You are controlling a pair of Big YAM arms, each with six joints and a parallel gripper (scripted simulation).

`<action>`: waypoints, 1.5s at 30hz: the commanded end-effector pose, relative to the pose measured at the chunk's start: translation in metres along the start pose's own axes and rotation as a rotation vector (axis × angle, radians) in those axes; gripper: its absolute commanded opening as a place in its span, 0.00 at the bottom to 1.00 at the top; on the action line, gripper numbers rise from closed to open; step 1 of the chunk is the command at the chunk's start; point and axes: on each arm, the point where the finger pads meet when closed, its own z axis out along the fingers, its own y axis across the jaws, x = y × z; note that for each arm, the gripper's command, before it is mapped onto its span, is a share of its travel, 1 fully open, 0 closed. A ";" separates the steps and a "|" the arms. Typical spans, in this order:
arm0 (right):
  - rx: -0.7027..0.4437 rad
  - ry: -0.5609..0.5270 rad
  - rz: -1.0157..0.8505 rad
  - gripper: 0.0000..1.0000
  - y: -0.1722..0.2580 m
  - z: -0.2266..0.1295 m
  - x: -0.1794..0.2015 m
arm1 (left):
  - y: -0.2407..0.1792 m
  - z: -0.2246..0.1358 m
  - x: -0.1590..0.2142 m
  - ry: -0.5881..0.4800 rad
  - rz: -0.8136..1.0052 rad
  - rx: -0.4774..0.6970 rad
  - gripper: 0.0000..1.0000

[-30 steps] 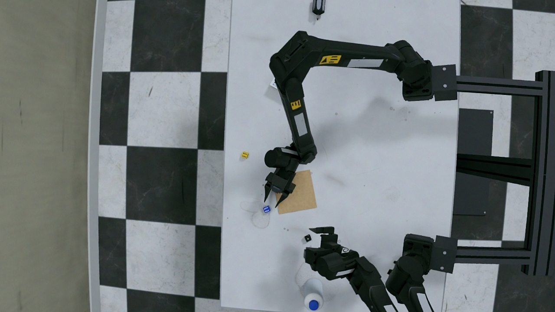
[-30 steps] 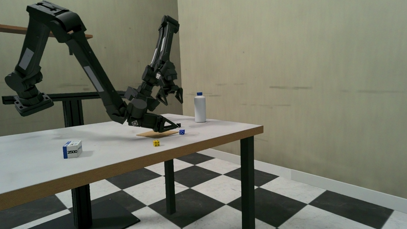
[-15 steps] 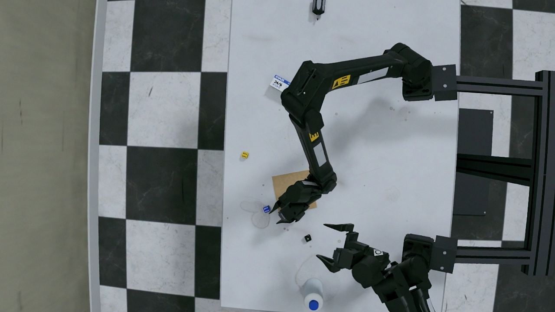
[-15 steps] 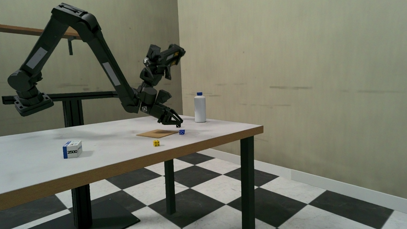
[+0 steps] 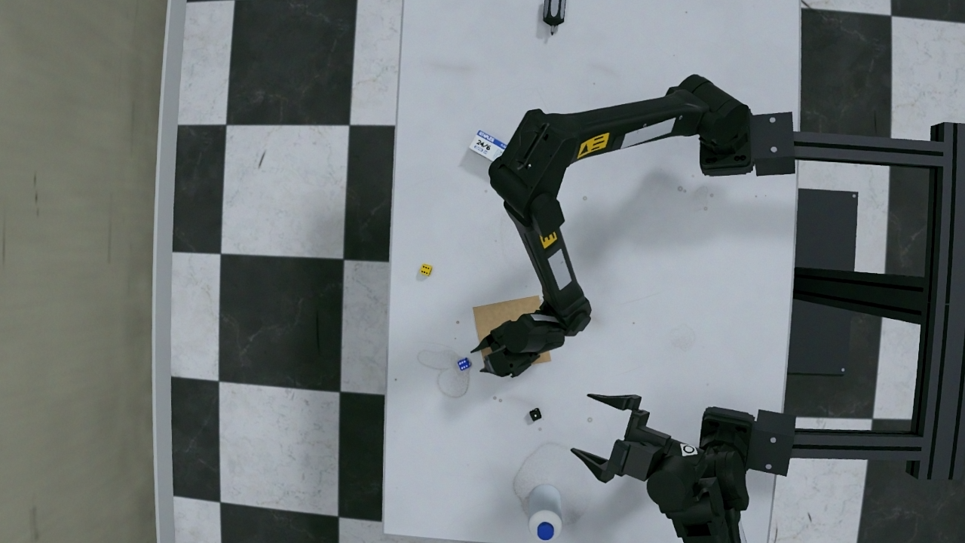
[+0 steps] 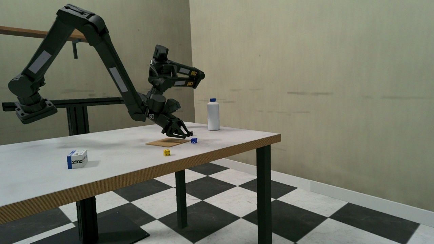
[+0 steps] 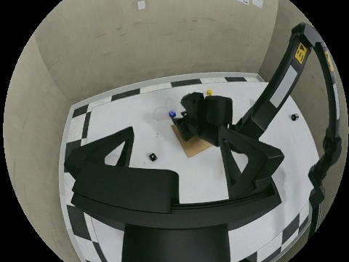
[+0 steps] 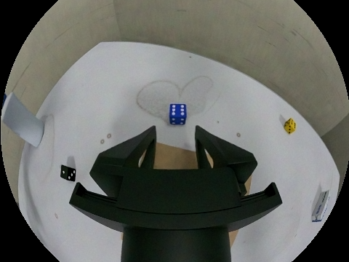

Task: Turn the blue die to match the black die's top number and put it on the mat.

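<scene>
Blue and six-up, the die [image 5: 464, 363] [image 6: 193, 140] [image 7: 172, 114] [image 8: 177, 113] sits just off the mat [image 5: 502, 314] [image 6: 160, 143] [image 7: 193, 147] [image 8: 174, 156], before the right gripper's [image 5: 476, 361] [image 6: 187, 135] [image 7: 178, 116] [image 8: 175, 127] half-open, empty fingers, presumably narrowed for a close grasp, while the left gripper [image 5: 580, 421] [image 7: 176, 130] stands wide open, holding nothing, probably drawn aside for room.

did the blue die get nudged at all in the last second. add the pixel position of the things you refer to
No, the blue die [image 5: 463, 363] [image 6: 193, 140] [image 7: 172, 114] [image 8: 177, 113] shows no visible shift: in the top view it keeps the same place off the mat [image 5: 495, 317] [image 6: 163, 142] [image 7: 189, 149] [image 8: 174, 156].
</scene>
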 end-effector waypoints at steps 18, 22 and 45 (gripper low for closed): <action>0.013 0.008 0.006 0.44 -0.009 0.032 0.008 | 0.002 -0.002 -0.010 -0.007 -0.023 0.003 1.00; 0.003 0.002 0.003 0.44 -0.003 0.035 0.005 | 0.002 -0.002 -0.010 -0.007 -0.023 0.003 1.00; 0.005 0.001 0.006 0.18 -0.003 0.039 0.009 | 0.002 -0.002 -0.010 -0.007 -0.023 0.003 1.00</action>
